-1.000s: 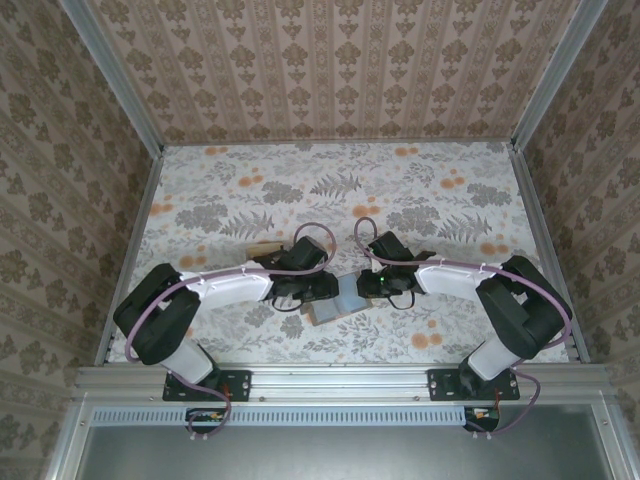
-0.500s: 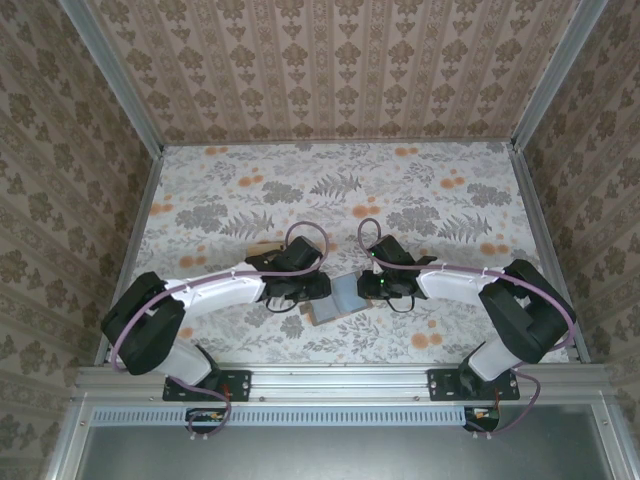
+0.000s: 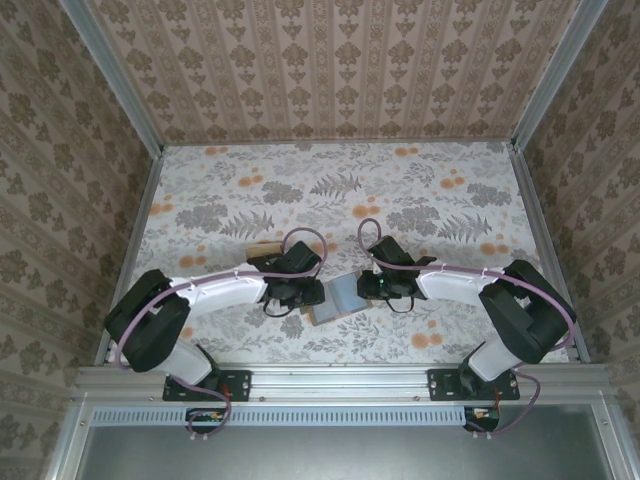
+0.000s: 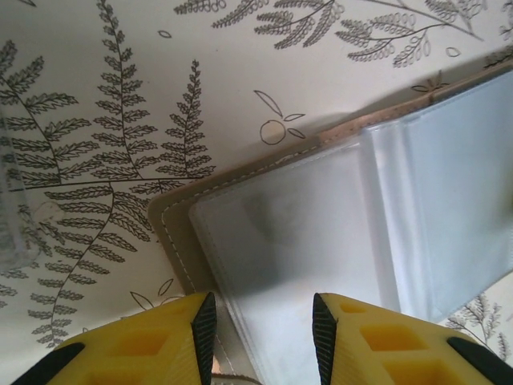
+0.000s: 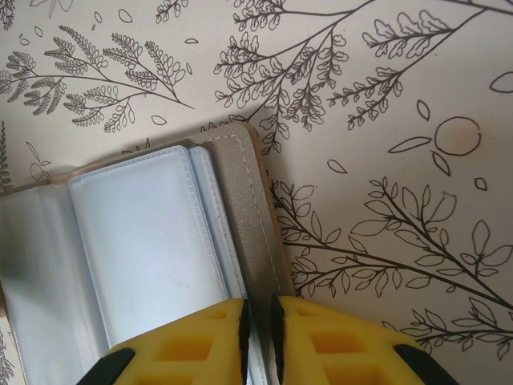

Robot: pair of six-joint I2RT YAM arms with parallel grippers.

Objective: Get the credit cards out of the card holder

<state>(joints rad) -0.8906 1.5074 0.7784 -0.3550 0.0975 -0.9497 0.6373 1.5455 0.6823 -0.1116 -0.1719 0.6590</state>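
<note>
1. While the right tool (image 5: 259,325) stays almost closed, pinching the card holder (image 5: 144,257) by its stitched edge, the left tool (image 4: 263,333) has slid a little leftward in the last second, from the holder's middle toward its left end;
2. its fingers (image 4: 200,329) stand partly apart, astride the edge of the cloudy sleeve (image 4: 296,241), gripping nothing that I can see;
3. the holder lies open, lining up, on the floral counter (image 3: 420,200) between the two tools;
4. no credit card can be told apart through the sleeves; extraction seems not yet begun, and the shift reads as lining up for a grip on a pocket's contents.
</note>
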